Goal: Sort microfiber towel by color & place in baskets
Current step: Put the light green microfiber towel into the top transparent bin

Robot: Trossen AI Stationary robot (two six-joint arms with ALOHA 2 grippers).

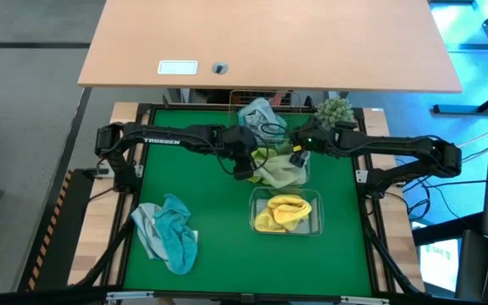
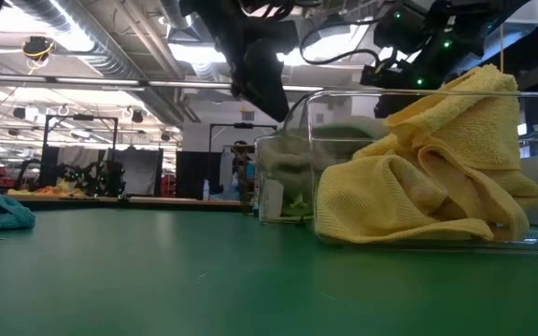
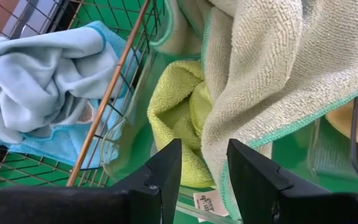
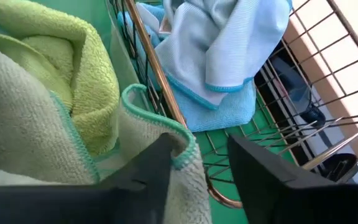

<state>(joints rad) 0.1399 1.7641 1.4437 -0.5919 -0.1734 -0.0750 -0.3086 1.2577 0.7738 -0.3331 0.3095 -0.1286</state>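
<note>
A copper wire basket (image 1: 261, 103) at the table's far edge holds light blue towels (image 3: 36, 74). Near of it, a clear tub (image 1: 305, 166) holds a lime towel (image 3: 179, 106). A pale towel with a teal hem (image 1: 280, 174) is draped over this tub. A second clear tub (image 1: 316, 208) holds yellow towels (image 2: 418, 177). Teal and grey towels (image 1: 168, 233) lie on the mat at the near left. My left gripper (image 3: 202, 165) is open at the middle tub's left side. The pale towel's hem hangs by its fingers; I cannot tell if they touch. My right gripper (image 4: 201, 162) is open over the tub's far right. My right gripper is open, with the pale towel's hemmed corner (image 4: 180, 154) lying against the inner side of one finger (image 4: 157, 171). The corner is not pinched. The rest of the towel rests over the tub and the lime towel.
A small potted plant (image 1: 334, 111) stands at the far right by the wire basket. A wooden desk (image 1: 269, 42) lies beyond the table's far edge. Bare green mat (image 1: 210, 203) lies between the near-left towel pile and the tubs.
</note>
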